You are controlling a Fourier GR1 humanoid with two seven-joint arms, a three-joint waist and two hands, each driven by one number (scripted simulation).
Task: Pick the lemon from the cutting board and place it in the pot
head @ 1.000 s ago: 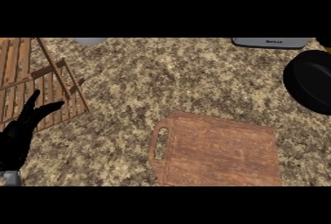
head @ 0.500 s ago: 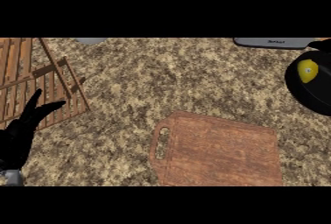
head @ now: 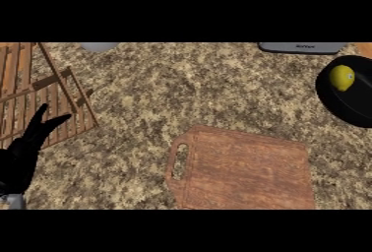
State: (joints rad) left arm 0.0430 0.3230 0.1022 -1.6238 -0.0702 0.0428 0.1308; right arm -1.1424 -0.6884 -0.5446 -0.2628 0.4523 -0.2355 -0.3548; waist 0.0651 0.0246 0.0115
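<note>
Lemon (head: 342, 78) sat inside pot (head: 352, 106), far right, long axis up-down in view; left hand (head: 19, 160) rested far left, fingers straight, spread apart; right hand unseen.

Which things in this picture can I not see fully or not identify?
Head view:
- Right hand: not in view at all.
- Pot: cut off by the right edge; the lemon inside shows.
- Grey object: cut off by the top edge; its label is too small to read.
- Pale round thing: mostly beyond the top edge, unidentifiable.
</note>
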